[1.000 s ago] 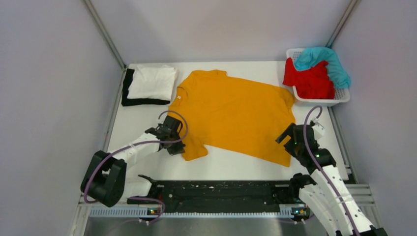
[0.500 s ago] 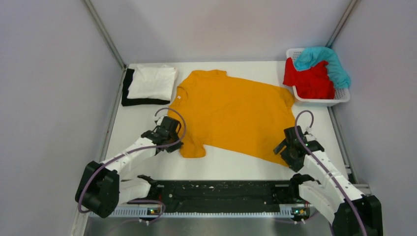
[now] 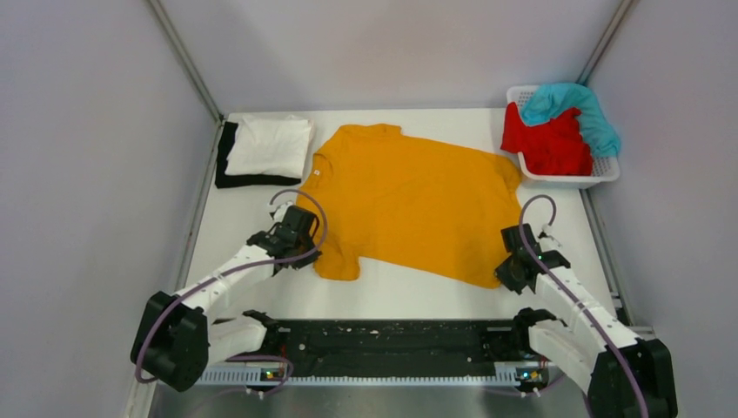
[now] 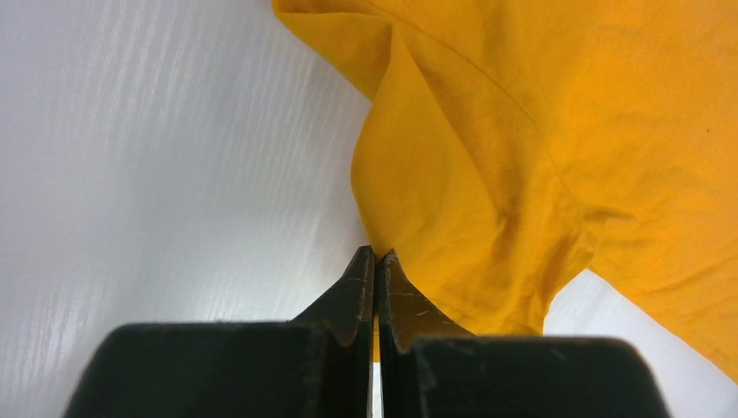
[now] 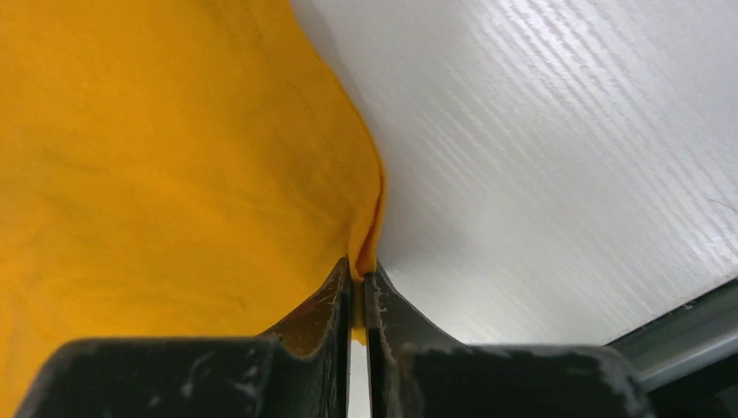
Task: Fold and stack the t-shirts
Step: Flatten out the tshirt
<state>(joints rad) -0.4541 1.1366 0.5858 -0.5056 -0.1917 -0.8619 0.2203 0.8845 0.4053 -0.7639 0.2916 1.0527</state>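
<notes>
Left gripper and right gripper are clamping tight on the orange t-shirt at its 8 and 4 o'clock edges, likely for lifting into a fold.

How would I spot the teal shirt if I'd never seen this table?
Look to the table's far right corner, where a white slotted basket stands. Two crumpled shirts lie in it; the teal t-shirt drapes over the top, the only blue-green cloth, above the red t-shirt.

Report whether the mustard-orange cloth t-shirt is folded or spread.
Spread: the mustard-orange cloth t-shirt lies opened flat on the white table, left gripper and right gripper each pinching an edge.
</notes>
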